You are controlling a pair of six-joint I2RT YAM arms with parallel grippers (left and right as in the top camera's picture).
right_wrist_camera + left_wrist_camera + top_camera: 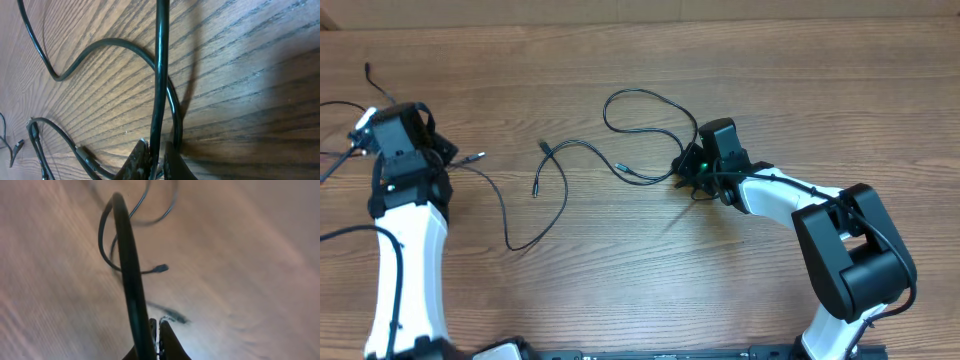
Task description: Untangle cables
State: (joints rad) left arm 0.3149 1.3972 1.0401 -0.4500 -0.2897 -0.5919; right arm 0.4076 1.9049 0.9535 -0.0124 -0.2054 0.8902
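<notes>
— Left gripper (159,332) clenched on nothing; a cable (127,265) runs in front of its jaws.
— Right gripper (154,162) clamped; its cord (160,65) leads away, up the frame.
— And from above?
— Loose loops (630,92) lie between the grippers, nearer the right one, on the table (770,60).

Left wrist view: everything is blurred; the left cable (127,275) is a soft dark band, and the left gripper (159,326) is cropped by the bottom edge. Right wrist view: the right cable (161,75) exits the top edge; the right gripper (156,146) is cropped below.
</notes>
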